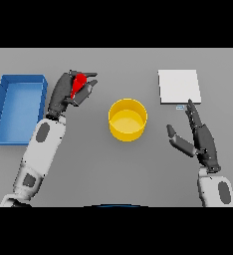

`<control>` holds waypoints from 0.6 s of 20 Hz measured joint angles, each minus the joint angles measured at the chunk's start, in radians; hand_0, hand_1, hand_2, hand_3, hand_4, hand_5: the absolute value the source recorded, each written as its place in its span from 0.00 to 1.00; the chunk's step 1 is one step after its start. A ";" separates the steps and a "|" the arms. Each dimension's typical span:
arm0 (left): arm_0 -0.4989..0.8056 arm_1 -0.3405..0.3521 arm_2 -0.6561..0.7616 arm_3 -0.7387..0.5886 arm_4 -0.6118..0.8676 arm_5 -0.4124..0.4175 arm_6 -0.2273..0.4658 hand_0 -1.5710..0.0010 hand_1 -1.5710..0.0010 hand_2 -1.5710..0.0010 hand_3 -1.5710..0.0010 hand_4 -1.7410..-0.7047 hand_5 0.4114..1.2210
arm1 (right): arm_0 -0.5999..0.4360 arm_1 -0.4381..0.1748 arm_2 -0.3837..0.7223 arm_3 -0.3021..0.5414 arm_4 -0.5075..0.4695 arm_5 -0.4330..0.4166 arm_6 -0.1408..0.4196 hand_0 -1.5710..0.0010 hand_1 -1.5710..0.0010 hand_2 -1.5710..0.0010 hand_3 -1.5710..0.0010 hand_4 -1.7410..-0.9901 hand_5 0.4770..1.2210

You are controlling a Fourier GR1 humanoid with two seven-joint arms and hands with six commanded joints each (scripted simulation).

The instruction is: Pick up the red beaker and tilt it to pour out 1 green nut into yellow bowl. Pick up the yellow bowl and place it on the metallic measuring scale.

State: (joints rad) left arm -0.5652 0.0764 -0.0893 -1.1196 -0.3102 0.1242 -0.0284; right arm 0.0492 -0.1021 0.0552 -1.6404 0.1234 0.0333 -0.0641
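The right hand (202, 137) lies nearest, toward the near right corner of the table (88, 164); its fingers are straight and spread, the thumb out to the left, and it holds nothing; its fingertips point toward the far edge and end just short of the metallic measuring scale (178, 86). The yellow bowl (128, 119) stands about midway across the table, well apart from that hand on its right and with bare grey surface all round it; it sits upright, its mouth open upward, and nothing lies inside. Farther off on the left, the left hand (67, 92) is curled round the red beaker (78, 82), fingers and thumb wrapped about it so that only part of the red body shows between them; the beaker is to the far left of the bowl, apart from it, not over its rim; how far it is tilted cannot be told. Beside that hand, along the table's left edge, lies a blue tray (5, 94), a long open box with raised walls, close to the left forearm but not touching it. The scale, a flat pale square plate, rests toward the far right corner; nothing stands between it and the bowl.
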 measured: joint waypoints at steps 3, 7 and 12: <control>0.002 0.012 -0.052 -0.026 -0.033 -0.001 0.031 0.00 0.00 0.00 0.00 0.08 0.88 | -0.007 -0.010 -0.011 0.000 -0.008 0.001 0.008 1.00 1.00 1.00 1.00 0.62 0.28; -0.089 0.100 -0.175 -0.012 -0.166 -0.043 0.118 0.00 0.00 0.00 0.00 0.03 0.89 | 0.003 0.006 -0.001 -0.018 -0.006 -0.003 -0.010 1.00 1.00 1.00 1.00 0.62 0.28; -0.195 0.174 -0.354 0.020 -0.320 -0.162 0.192 0.00 0.00 0.00 0.00 0.01 0.95 | 0.012 0.002 0.007 -0.024 0.011 -0.006 0.005 1.00 1.00 1.00 1.00 0.60 0.29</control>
State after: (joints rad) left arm -0.7604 0.2507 -0.4429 -1.0998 -0.6305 -0.0380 0.1638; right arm 0.0610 -0.0997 0.0623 -1.6647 0.1344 0.0274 -0.0594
